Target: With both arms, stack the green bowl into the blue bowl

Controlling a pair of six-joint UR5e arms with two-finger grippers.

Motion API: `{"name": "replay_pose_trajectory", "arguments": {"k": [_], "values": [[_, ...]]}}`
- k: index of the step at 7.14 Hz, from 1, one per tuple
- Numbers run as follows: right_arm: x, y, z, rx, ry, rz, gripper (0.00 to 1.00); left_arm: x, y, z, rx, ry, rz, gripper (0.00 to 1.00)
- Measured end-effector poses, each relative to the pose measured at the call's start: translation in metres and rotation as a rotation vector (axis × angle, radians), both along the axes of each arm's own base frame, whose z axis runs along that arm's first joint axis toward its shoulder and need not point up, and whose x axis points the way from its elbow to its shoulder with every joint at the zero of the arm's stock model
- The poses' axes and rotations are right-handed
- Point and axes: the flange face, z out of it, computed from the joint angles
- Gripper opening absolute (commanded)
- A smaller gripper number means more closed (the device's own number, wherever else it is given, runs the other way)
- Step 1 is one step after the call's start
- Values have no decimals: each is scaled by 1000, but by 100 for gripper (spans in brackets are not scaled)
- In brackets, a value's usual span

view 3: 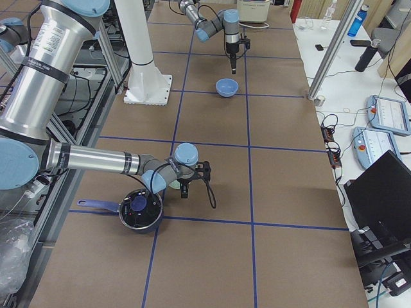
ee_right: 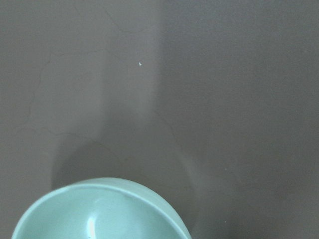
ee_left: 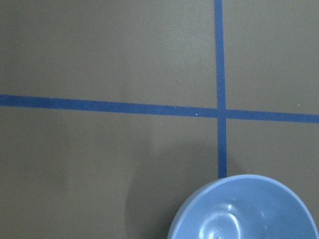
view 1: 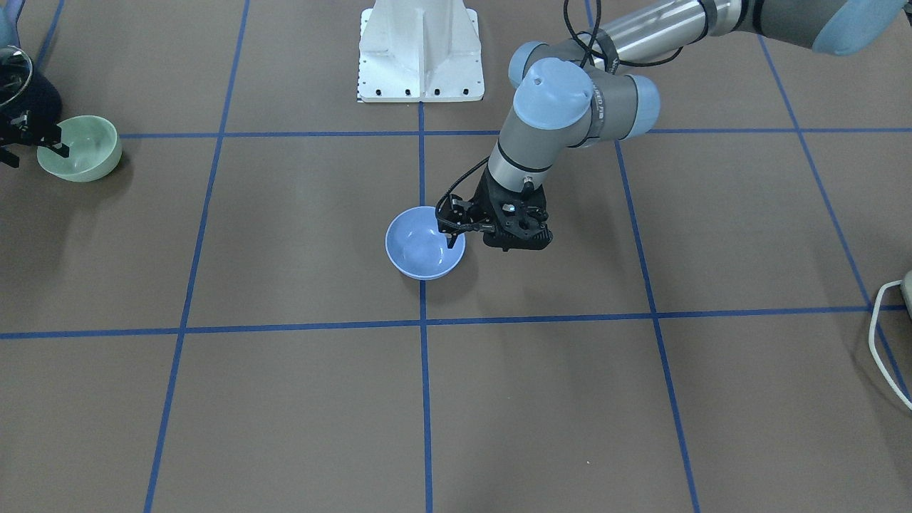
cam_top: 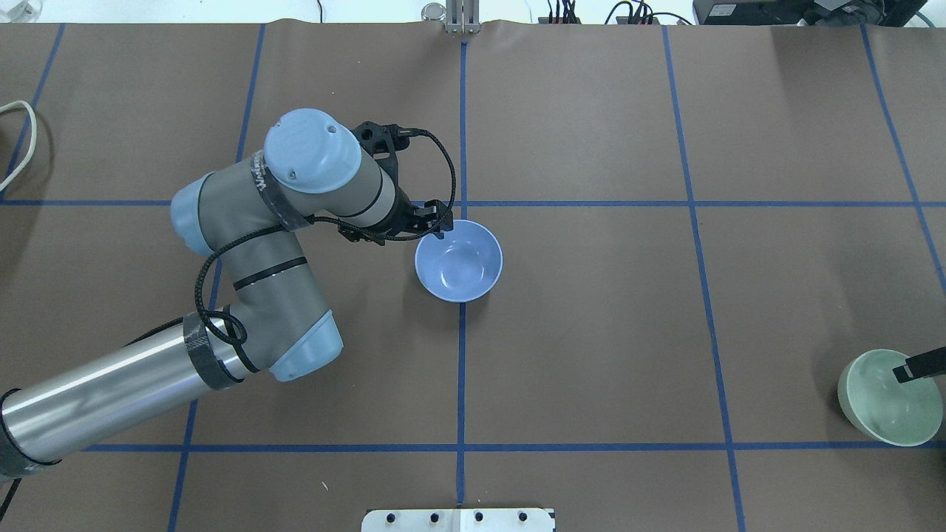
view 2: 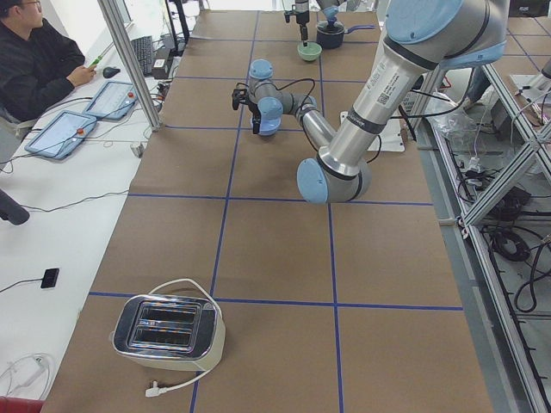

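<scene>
The blue bowl (view 1: 420,251) stands upright near the table's middle, and also shows in the overhead view (cam_top: 462,264) and the left wrist view (ee_left: 249,214). My left gripper (view 1: 459,239) is at the bowl's rim on the robot's left side. One fingertip is over the inside, and the jaws look open. The green bowl (view 1: 85,153) stands at the table's far right end (cam_top: 883,408) and fills the bottom of the right wrist view (ee_right: 99,214). My right gripper (view 1: 37,155) is open astride its rim, with one finger (cam_top: 913,367) inside the bowl.
A dark pot (view 3: 140,210) sits just beside the green bowl and the right wrist. The white pedestal (view 1: 420,50) is at the robot's side. A toaster (view 2: 168,331) and its white cable (cam_top: 22,140) lie at the left end. An operator (view 2: 34,60) sits beyond the table's far side.
</scene>
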Motion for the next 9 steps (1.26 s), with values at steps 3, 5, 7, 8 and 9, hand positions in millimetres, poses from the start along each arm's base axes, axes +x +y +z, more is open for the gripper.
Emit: {"name": "replay_pose_trajectory", "arguments": {"k": [3, 5, 7, 8, 9], "values": [[-2, 6, 17, 1, -6, -7, 92, -55, -25, 8, -5, 27, 2, 97], [-5, 8, 20, -4, -18, 1, 70, -136, -51, 49, 43, 21, 47, 97], [-6, 9, 20, -4, -21, 0, 22, -191, -65, 89, 65, 0, 59, 97], [-7, 9, 20, -4, -22, -1, 9, -214, -65, 113, 81, -21, 61, 97], [-7, 9, 19, -3, -23, -3, 0, -237, -61, 138, 112, -48, 73, 97]]}}
